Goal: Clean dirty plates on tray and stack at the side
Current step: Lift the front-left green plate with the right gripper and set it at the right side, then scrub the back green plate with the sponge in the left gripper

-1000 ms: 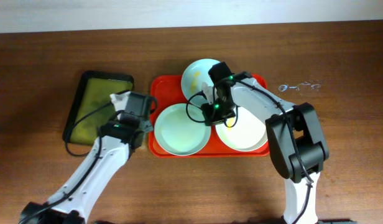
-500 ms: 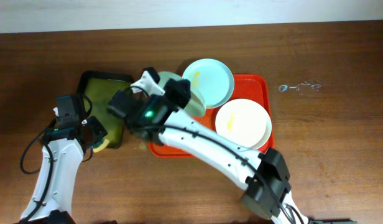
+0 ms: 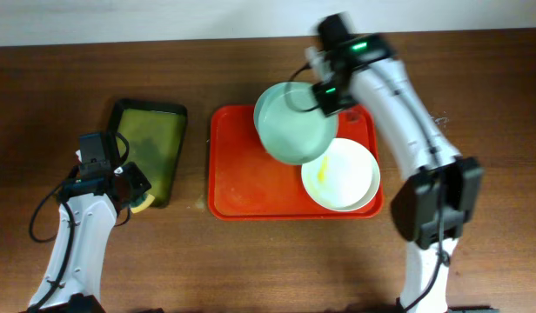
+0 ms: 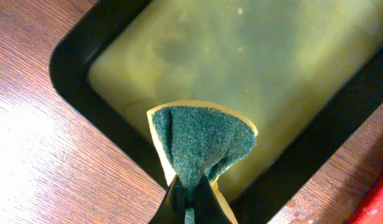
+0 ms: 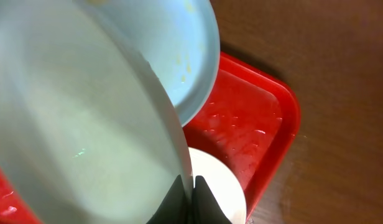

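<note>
My right gripper (image 3: 324, 100) (image 5: 190, 190) is shut on the rim of a pale mint plate (image 3: 292, 129) (image 5: 86, 124) and holds it tilted above the back of the red tray (image 3: 242, 187) (image 5: 250, 118). Under it lies a second pale plate (image 5: 179, 43) with yellow smears, mostly hidden from overhead. A white plate (image 3: 342, 178) (image 5: 219, 186) with a yellow smear lies at the tray's front right. My left gripper (image 3: 133, 193) (image 4: 191, 196) is shut on a green and yellow sponge (image 3: 144, 203) (image 4: 201, 140) over the front right corner of the dark tray.
The dark green-black tray (image 3: 120, 113) (image 4: 70, 62) holds yellowish liquid (image 4: 241, 56) and sits left of the red tray. Bare wooden table (image 3: 485, 174) lies to the right, with a few water drops (image 3: 416, 122).
My right arm has swung the mint plate from beside the dark tray back to the right, above the rear of the red tray. My left arm pulled away from the red tray, then stayed still.
</note>
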You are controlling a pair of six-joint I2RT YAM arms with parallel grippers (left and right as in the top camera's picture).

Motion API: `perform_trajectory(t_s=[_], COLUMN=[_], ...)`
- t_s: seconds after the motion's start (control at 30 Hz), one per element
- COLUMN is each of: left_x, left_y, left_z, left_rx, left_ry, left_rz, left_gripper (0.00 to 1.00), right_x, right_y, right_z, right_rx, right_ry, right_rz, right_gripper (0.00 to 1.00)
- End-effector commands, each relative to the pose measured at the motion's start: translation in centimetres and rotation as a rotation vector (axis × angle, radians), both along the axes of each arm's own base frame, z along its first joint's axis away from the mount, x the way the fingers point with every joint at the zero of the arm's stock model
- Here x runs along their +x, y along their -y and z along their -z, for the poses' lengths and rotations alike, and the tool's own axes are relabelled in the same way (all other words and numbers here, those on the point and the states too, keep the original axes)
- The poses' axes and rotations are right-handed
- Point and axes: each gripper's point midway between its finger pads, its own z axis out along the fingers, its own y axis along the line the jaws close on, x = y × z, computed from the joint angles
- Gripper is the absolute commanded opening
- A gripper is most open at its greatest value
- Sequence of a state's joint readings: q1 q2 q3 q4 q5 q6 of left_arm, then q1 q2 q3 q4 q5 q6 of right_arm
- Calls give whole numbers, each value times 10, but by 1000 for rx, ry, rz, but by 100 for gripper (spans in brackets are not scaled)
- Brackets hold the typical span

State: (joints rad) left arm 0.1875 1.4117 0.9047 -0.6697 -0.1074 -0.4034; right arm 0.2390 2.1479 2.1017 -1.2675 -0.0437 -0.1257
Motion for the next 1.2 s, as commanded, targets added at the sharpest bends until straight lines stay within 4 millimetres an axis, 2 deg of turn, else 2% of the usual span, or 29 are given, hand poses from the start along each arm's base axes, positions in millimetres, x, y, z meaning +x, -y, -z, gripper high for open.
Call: perform_trajectory(t_s=[0.0,0.03,0.1,0.2,0.27,0.33,0.37,0.4,0.5,0.53,0.57,0.6,0.63,0.7,0.73,0.77,0.8,0.87,0.9,0.93,1.0,1.07,1.1,1.17], left_x=[-1,-1,-1,-2,-2,-1,0,0,1,1,1,1,1,2,2,2,2,1,1,2,2,2,2,2], left_y=[0,0,0,0,0,0,0,-1,-1,-1,-1,-1,-1,-1,-1,-1,-1,-1,-1,-1,-1,-1,-1,-1], left_z=[-5,-5,-5,-3,-3,-3,-3,-3,-4,-4,-4,-4,-4,-4,-4,-4,-4,-1,-1,-2,-2,-2,-2,-2], left_rx=[3,3,3,3,2,3,4,4,5,5,5,5,5,6,6,6,6,5,5,6,6,6,6,6], left_ry=[15,15,15,9,8,12,17,18,22,25,25,24,25,29,28,29,29,26,26,29,29,29,29,29], left_rz=[13,13,13,13,13,13,13,13,13,13,13,13,13,13,13,13,13,13,13,13,13,13,13,13], left_gripper=[0,0,0,0,0,0,0,0,0,0,0,0,0,0,0,0,0,0,0,0,0,0,0,0], right_x=[8,13,17,18,10,0,-10,-14,-17,-17,-17,-11,-4,14,27,34,41,58,62,66,70,71,71,69], right_y=[31,63,123,195,255,286,309,320,324,323,321,316,311,301,286,269,244,167,137,112,74,24,9,6], right_z=[-19,-16,2,34,66,88,101,106,110,110,106,94,80,39,18,13,13,25,31,41,56,75,92,108], right_rx=[389,390,392,403,385,348,317,318,318,323,334,378,424,496,518,521,517,468,420,352,275,232,155,74], right_ry=[-30,-23,-14,1,40,63,62,74,76,71,72,88,108,189,235,242,233,199,194,193,193,198,199,191], right_rz=[29,99,226,499,690,766,894,924,934,933,929,910,887,827,770,727,663,495,424,383,318,133,112,110], right_gripper=[4,4,4,4,4,4,4,4,5,18,43,60,62,63,63,63,63,64,64,64,64,64,64,64])
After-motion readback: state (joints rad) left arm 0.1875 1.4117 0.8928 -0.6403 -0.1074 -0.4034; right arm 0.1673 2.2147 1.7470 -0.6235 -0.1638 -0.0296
